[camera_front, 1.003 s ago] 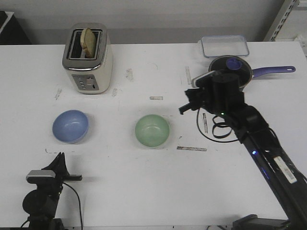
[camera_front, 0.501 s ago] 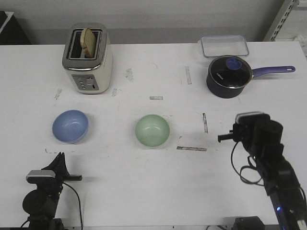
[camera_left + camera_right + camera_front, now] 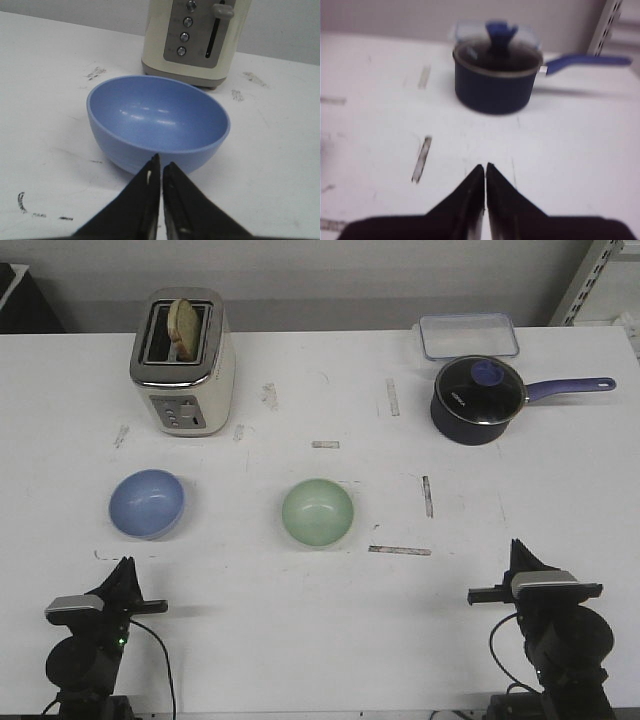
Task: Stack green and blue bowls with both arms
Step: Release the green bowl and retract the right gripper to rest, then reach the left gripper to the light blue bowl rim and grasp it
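The blue bowl (image 3: 147, 503) sits upright on the white table at the left. The green bowl (image 3: 317, 512) sits upright near the middle, apart from it. My left gripper (image 3: 127, 565) is shut and empty at the front left, just short of the blue bowl; in the left wrist view its tips (image 3: 161, 161) point at the bowl's near wall (image 3: 150, 145). My right gripper (image 3: 519, 548) is shut and empty at the front right, far from both bowls; in the right wrist view its tips (image 3: 485, 167) hang over bare table.
A cream toaster (image 3: 183, 362) with bread in it stands behind the blue bowl. A dark saucepan (image 3: 478, 398) with a purple handle and a clear lidded box (image 3: 468, 336) stand at the back right. Tape marks lie on the table (image 3: 300, 640).
My right arm has pulled back from beside the saucepan to the front right of the table. The left arm and both bowls have not moved.
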Robot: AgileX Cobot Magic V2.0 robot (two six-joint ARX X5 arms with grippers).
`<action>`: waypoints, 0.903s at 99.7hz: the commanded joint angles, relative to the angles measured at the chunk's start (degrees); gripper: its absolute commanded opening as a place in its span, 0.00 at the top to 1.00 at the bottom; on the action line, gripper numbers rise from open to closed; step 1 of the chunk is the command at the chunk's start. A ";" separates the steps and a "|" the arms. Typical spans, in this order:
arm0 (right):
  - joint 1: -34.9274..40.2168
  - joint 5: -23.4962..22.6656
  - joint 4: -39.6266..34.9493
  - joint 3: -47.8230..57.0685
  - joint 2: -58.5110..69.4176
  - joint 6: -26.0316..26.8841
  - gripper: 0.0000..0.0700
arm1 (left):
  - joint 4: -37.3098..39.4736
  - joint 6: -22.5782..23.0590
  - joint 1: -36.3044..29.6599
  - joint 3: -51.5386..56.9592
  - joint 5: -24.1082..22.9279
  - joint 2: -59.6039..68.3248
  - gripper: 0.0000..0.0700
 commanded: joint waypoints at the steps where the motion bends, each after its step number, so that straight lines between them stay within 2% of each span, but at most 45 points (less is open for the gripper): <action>1: 0.02 0.04 0.81 -0.33 -0.48 -0.11 1.00 | 2.58 -1.81 0.02 3.72 -0.26 -0.04 1.00; 13: 0.02 -0.02 0.87 -0.33 -0.57 -0.11 1.00 | 5.42 3.19 0.02 11.30 -0.26 1.79 1.00; 30: 0.02 -0.04 0.87 -0.44 -0.52 -0.11 1.00 | 0.55 10.69 0.02 28.89 -0.26 13.57 1.00; 47: 0.04 -0.07 0.85 -0.48 -0.52 -0.11 1.00 | -7.43 10.93 0.48 48.57 -2.12 29.86 1.00; 69: 0.04 -0.09 0.85 -0.52 -0.52 -0.11 1.00 | -23.21 11.65 4.55 68.85 -2.91 48.96 0.99; 72: 0.04 -0.09 0.85 -0.52 -0.52 -0.11 1.00 | -25.09 11.69 5.46 70.42 -2.80 51.19 0.95; 83: 0.07 -0.09 0.87 -0.55 -0.52 -0.11 1.00 | -28.68 12.72 8.44 72.43 -2.78 57.96 0.69; 90: 0.07 -0.09 0.87 -0.57 -0.52 -0.11 1.00 | -30.67 12.48 10.10 72.43 -2.51 62.10 0.55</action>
